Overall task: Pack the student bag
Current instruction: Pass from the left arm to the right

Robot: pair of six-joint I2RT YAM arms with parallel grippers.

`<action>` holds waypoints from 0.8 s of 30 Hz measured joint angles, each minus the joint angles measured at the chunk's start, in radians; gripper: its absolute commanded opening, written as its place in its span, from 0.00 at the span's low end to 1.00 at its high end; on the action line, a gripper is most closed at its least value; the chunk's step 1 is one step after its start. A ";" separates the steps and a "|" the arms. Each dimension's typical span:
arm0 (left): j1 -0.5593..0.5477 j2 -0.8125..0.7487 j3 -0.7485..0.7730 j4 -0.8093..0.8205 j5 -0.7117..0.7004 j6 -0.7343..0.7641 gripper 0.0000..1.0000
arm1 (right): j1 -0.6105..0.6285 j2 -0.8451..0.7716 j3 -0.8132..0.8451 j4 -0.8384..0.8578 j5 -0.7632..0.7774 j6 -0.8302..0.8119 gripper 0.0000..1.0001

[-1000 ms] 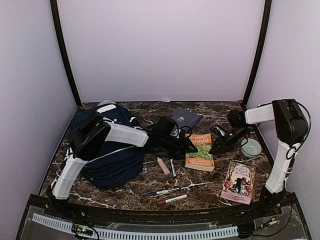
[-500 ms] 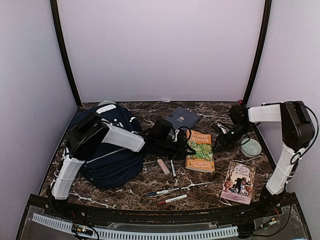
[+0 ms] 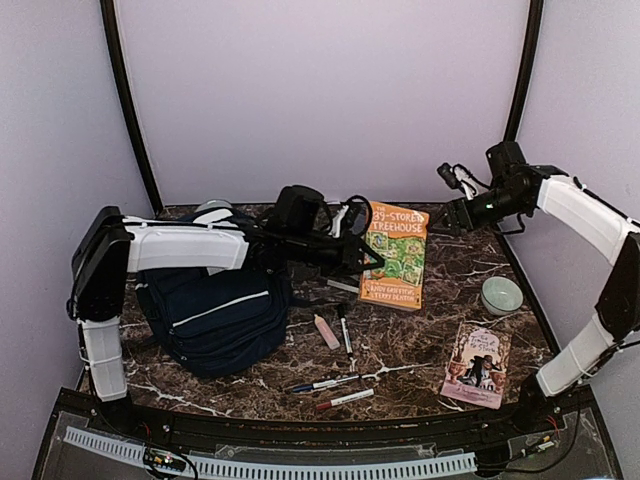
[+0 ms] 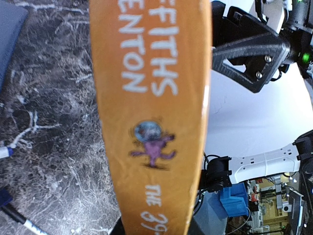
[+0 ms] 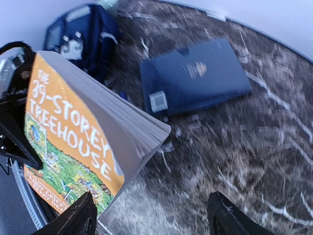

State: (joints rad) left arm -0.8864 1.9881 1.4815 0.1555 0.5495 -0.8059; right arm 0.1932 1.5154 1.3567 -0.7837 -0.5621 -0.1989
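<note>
The student bag, a navy-blue backpack, lies at the left of the table, also visible in the right wrist view. My left gripper is shut on the spine of an orange book, "The 39-Storey Treehouse", and holds it above the table right of the bag. That spine fills the left wrist view. My right gripper hangs open beside the book's upper right corner, touching nothing. Seen from the right wrist, its fingertips stand wide apart with only table between them, the book's page edge just ahead.
A flat navy hardcover book lies on the marble behind the lifted book. A pale green bowl and a second paperback are at the right. A pink stick, a marker and two pens lie near the front centre.
The left gripper has shut on the orange book and raised it off the table. The right gripper has opened and risen up and back, away from the book's right edge.
</note>
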 measured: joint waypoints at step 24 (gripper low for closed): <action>0.096 -0.272 -0.270 0.104 -0.071 0.137 0.00 | 0.211 0.138 0.108 0.288 -0.256 0.181 1.00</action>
State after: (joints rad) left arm -0.7902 1.7161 1.2110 0.2596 0.4789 -0.6693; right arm 0.4038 1.6531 1.4651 -0.4957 -0.8181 -0.0181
